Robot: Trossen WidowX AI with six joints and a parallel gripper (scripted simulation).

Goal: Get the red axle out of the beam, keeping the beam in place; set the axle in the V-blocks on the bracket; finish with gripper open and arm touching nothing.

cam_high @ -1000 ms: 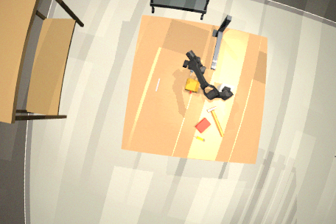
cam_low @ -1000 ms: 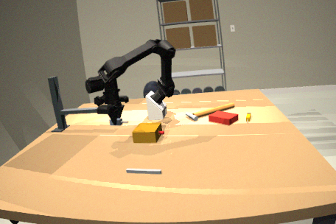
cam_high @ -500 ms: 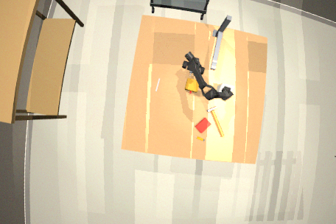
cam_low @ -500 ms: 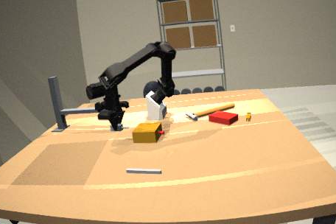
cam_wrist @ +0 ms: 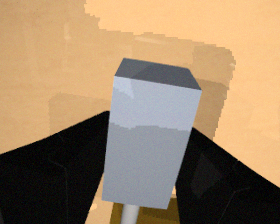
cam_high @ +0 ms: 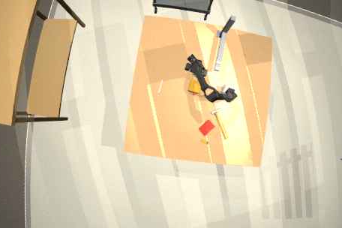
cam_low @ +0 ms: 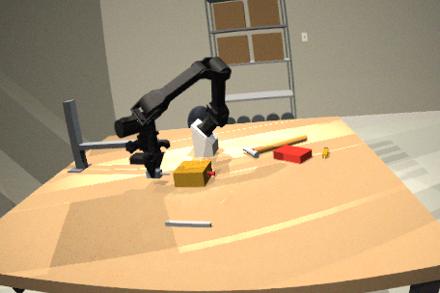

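1. Your gripper [cam_high: 194,73] [cam_low: 153,170] [cam_wrist: 144,127] is closed on a grey block [cam_low: 155,174] [cam_wrist: 150,135]; its two black fingers press the block's opposite sides, low over the table [cam_high: 139,131] [cam_low: 323,202] and near the yellow block.
2. From that grey block a thin pin [cam_low: 165,173] [cam_wrist: 129,215] points toward the yellow block; you see a small gap between them in the exterior view.
3. The yellow block [cam_high: 194,86] [cam_low: 192,174] [cam_wrist: 172,206] rests on the table; your red axle [cam_high: 194,94] [cam_low: 211,173] is in it, a short end sticking out on the side away from the gripper.
4. Nearer the exterior camera than the yellow block, a pale rod [cam_high: 160,86] [cam_low: 188,224] lies on its own.
5. Beyond the gripper from the yellow block, in your exterior view, stands a grey stand [cam_high: 224,41] [cam_low: 74,125], upright, with a level arm; you cannot make out V-blocks on it.
6. Past the yellow block's axle side, well apart from it, lie a hammer [cam_high: 222,127] [cam_low: 282,144], a red block [cam_high: 206,127] [cam_low: 292,153] and a small yellow piece [cam_high: 204,141] [cam_low: 325,152].
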